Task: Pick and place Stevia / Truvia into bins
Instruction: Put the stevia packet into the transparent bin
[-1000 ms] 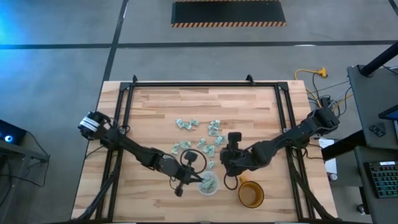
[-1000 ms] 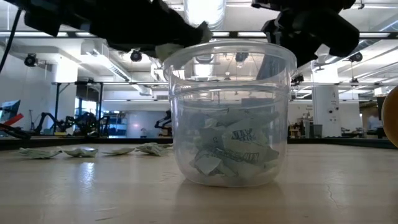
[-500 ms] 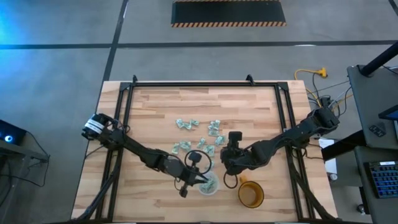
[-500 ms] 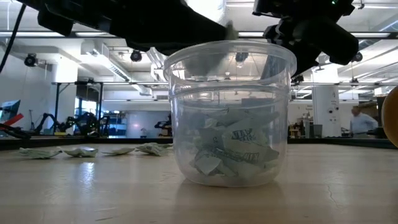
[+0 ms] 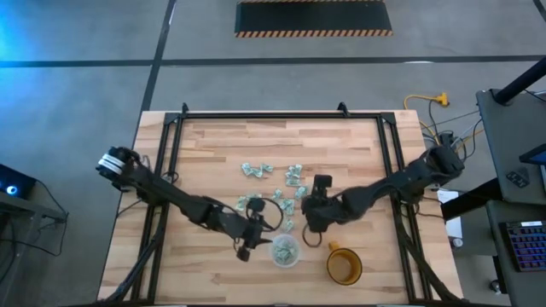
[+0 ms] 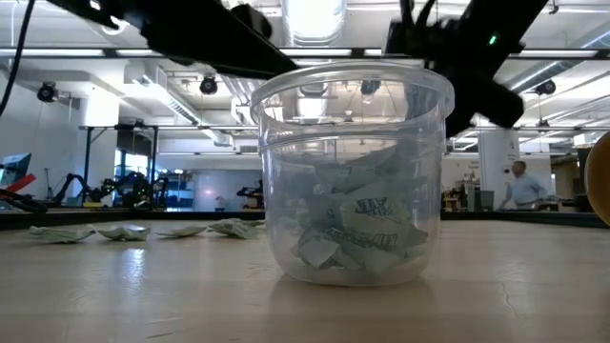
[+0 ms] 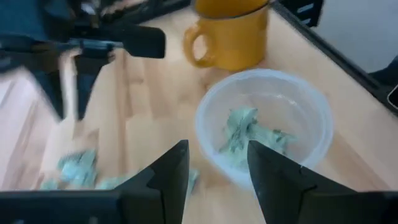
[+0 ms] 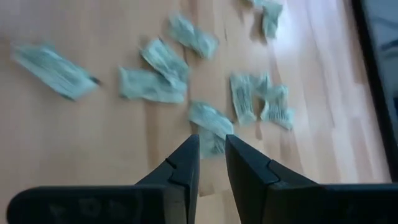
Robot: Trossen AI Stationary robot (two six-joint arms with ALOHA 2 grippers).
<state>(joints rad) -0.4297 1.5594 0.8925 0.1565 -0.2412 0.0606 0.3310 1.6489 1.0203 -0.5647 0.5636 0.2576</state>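
The clear cup (image 5: 286,250) stands near the table's near edge and holds several pale green sachets (image 7: 249,127). More sachets (image 5: 273,183) lie loose on the wood beyond it. My left gripper (image 7: 217,165) hangs open just left of the cup (image 7: 264,124), above rim height, with nothing between its fingers. My right gripper (image 8: 212,152) hovers over the loose sachets (image 8: 155,68), its fingers a narrow gap apart. One sachet (image 8: 208,124) lies just beyond its tips. In the high view my left gripper (image 5: 258,239) and my right gripper (image 5: 300,215) stand either side of the cup's far edge.
An amber mug (image 5: 344,267) with a handle stands right of the cup, close to the near edge. Black frame rails (image 5: 175,153) run along the table's left, right and far sides. Bare wood lies left of the cup. A person walks in the room behind (image 6: 518,186).
My left gripper went right over the cup with a sachet, then drew back left and up. The sachet no longer shows at its fingers, and the pile in the cup stands higher. My right gripper moved a little toward the far edge, over the loose sachets.
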